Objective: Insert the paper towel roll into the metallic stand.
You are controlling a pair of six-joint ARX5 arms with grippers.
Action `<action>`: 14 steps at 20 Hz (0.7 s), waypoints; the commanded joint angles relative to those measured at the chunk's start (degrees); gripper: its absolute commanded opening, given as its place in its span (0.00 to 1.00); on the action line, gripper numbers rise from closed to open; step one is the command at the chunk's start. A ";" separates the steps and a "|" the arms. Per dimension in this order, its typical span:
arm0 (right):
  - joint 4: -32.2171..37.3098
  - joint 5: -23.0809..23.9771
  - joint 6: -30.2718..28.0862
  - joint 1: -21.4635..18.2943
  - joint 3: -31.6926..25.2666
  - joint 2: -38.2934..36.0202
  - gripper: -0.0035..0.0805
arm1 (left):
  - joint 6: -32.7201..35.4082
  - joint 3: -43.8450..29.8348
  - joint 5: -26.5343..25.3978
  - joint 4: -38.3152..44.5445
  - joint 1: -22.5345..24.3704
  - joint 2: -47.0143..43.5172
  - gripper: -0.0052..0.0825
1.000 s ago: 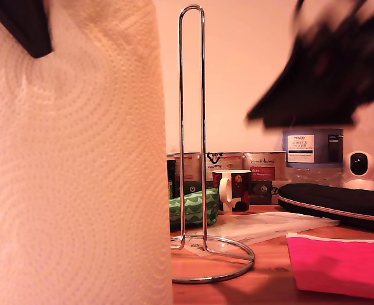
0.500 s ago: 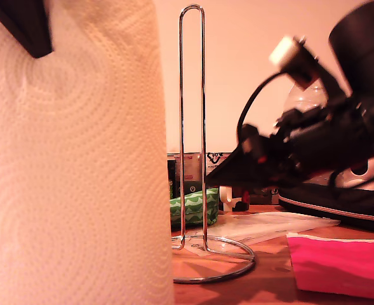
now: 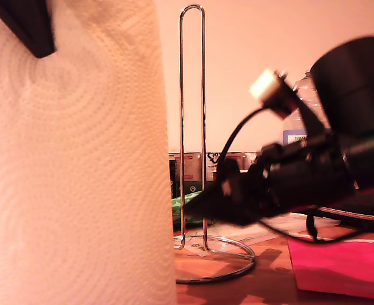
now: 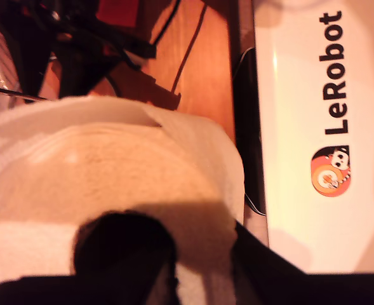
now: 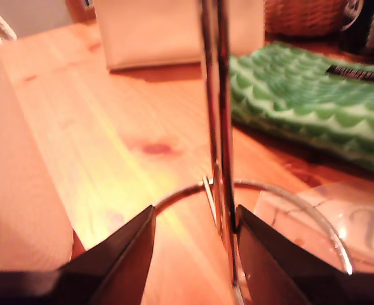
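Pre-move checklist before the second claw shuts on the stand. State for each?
1. My second claw open around the upright: ok, the wire loop of the metallic stand sits between its fingers.
2. Upright centred in the gap: not ok, it runs close to one finger.
3. Stand flat on the wooden table: ok, ring base lies level.
4. Paper towel roll held by my first claw: cannot tell, the fingers sit at the roll's top but the grip is hidden.
5. Roll off the stand: ok, it stands beside it, toward the exterior view's left.
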 commanded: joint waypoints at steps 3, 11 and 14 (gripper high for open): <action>0.76 0.07 -0.63 0.09 3.50 3.19 0.46 | -0.96 -0.15 -0.33 0.70 -0.09 0.87 0.04; -0.17 0.13 -1.73 0.09 6.16 6.56 0.37 | -1.68 -0.15 -0.35 0.52 -0.09 0.87 0.04; -0.22 0.39 -1.75 0.09 6.16 6.62 0.22 | -1.68 -0.15 -0.35 0.50 -0.09 0.87 0.04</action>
